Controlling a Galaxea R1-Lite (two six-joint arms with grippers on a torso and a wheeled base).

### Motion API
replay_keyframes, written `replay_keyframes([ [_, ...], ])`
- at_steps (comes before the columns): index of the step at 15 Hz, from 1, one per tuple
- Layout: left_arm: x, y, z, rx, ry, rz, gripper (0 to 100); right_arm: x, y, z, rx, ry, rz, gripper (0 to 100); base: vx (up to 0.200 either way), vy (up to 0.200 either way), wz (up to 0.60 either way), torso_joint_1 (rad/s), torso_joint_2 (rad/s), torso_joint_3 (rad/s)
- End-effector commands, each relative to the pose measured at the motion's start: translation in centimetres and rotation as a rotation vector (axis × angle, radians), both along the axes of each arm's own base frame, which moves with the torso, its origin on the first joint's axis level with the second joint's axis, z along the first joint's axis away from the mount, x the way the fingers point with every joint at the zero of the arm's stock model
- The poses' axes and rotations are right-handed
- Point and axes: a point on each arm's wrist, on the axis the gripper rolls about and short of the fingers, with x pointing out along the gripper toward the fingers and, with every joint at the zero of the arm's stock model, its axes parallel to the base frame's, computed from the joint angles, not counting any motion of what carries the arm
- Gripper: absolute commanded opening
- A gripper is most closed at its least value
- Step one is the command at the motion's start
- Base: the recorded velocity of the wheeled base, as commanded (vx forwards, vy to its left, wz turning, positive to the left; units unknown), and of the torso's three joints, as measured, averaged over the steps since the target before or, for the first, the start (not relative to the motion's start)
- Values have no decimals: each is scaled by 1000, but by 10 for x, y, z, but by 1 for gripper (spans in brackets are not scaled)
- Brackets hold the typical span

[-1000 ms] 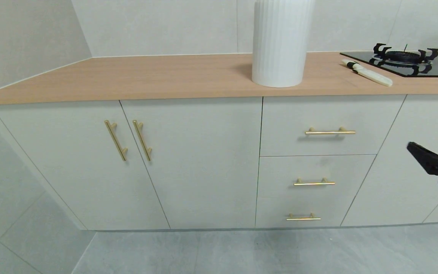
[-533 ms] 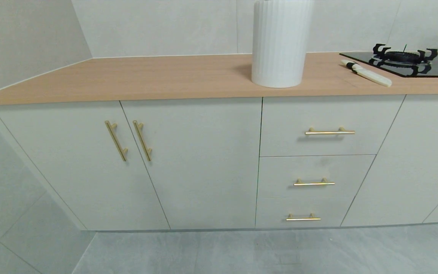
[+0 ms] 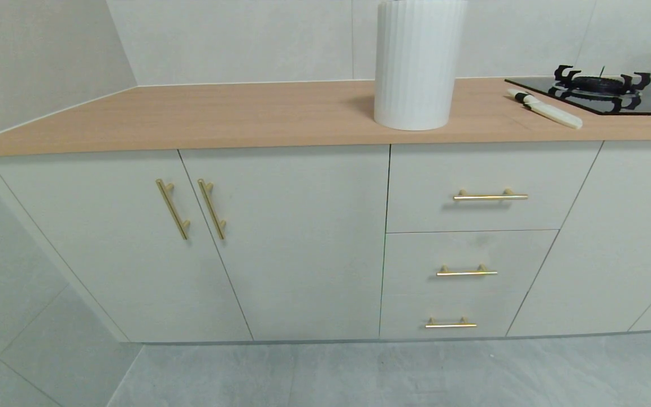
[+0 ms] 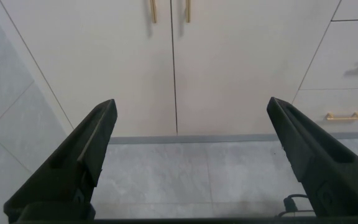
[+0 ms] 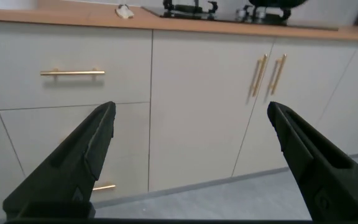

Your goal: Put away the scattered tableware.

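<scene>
A knife (image 3: 546,108) with a cream blade lies on the wooden countertop (image 3: 246,113), just in front of the black gas hob (image 3: 605,90). To its left stands a tall white ribbed container (image 3: 414,65). My left gripper (image 4: 190,107) is open and holds nothing, low in front of the double cabinet doors (image 4: 229,62). My right gripper (image 5: 190,111) is also open and holds nothing. It faces the cabinet door to the right of the drawers, and the knife (image 5: 124,10) shows above on the counter edge.
Below the counter are two doors with gold handles (image 3: 192,208) and a stack of three drawers (image 3: 467,271). Grey tiled floor (image 3: 359,373) runs in front. A tiled wall (image 3: 31,56) closes the left corner.
My right gripper showed at the head view's right edge one second ago and has since left that picture. Nothing on the counter has moved.
</scene>
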Motion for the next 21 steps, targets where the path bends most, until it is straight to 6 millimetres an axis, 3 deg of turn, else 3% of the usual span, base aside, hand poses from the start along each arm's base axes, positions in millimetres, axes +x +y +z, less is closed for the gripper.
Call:
replay_keyframes([
  [1, 0, 0, 0, -1, 0, 0, 100, -1, 1, -17, -4, 0, -21, 100, 0, 0, 0, 0, 0, 0],
  [3, 0, 0, 0, 1, 0, 0, 100, 5, 1, -27, 1, 32, -22, 100, 0, 0, 0, 0, 0, 0],
  [6, 0, 0, 0, -1, 0, 0, 100, 19, 8, -49, 39, 78, 293, 100, 0, 0, 0, 0, 0, 0],
  [8, 0, 0, 0, 1, 0, 1, 100, 29, 11, -65, 27, 88, 396, 100, 0, 0, 0, 0, 0, 0],
  [11, 0, 0, 0, -1, 0, 1, 100, 37, 11, -84, 30, 114, 408, 100, 0, 0, 0, 0, 0, 0],
  [21, 0, 0, 0, 1, 0, -2, 100, 37, 11, -95, 62, 224, 419, 100, 0, 0, 0, 0, 0, 0],
])
